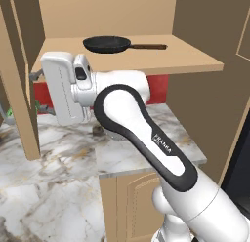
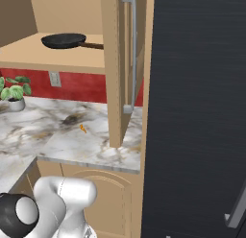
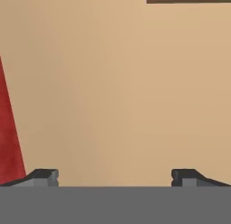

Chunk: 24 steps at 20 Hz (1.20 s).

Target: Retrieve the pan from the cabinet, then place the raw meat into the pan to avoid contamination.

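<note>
tall tan wooden cabinet (image 2: 113,64) open. round black frying pan (image 1: 107,43) on plain wooden shelf (image 1: 185,58), not taken. claw (image 3: 115,177) wide open, empty. meat step left.

Black pan (image 1: 107,44) upright on cabinet (image 1: 195,58) shelf, brown handle pointing right; cabinet doors open.
</note>
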Tool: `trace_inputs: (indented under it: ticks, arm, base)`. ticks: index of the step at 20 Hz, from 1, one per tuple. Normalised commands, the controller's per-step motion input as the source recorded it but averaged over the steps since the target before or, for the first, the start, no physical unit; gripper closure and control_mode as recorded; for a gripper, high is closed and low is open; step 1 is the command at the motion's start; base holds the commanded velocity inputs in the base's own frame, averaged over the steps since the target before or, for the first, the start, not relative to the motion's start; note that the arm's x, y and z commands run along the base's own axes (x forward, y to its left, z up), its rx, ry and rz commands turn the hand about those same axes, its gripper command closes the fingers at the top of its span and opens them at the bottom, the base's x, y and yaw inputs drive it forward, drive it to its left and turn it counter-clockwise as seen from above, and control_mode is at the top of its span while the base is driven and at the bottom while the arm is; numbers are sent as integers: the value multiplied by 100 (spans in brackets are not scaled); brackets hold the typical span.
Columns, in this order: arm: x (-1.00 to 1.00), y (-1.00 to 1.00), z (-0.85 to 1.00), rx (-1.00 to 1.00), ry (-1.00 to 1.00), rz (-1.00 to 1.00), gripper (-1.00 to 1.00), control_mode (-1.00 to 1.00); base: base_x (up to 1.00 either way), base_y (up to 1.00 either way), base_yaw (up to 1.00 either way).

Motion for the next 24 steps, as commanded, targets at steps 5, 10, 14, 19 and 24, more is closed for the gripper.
trace_inputs:
  ticks: [5, 10, 14, 19, 24]
  arm:
    - [-20, -32, 25, -1, 3, -10, -100, -100]
    - [-13, -33, 30, -1, 11, -17, -100, -100]
    - [-14, -32, 35, 0, 21, -22, -100, -100]
    - [-8, -36, 26, 0, 28, -23, -100, -100]
    - [-1, -45, 10, 0, 34, -23, -100, -100]
  base:
    - [0, 0, 0]
    - [0, 0, 0]
    - [0, 0, 0]
    - [0, 0, 0]
    - [0, 0, 0]
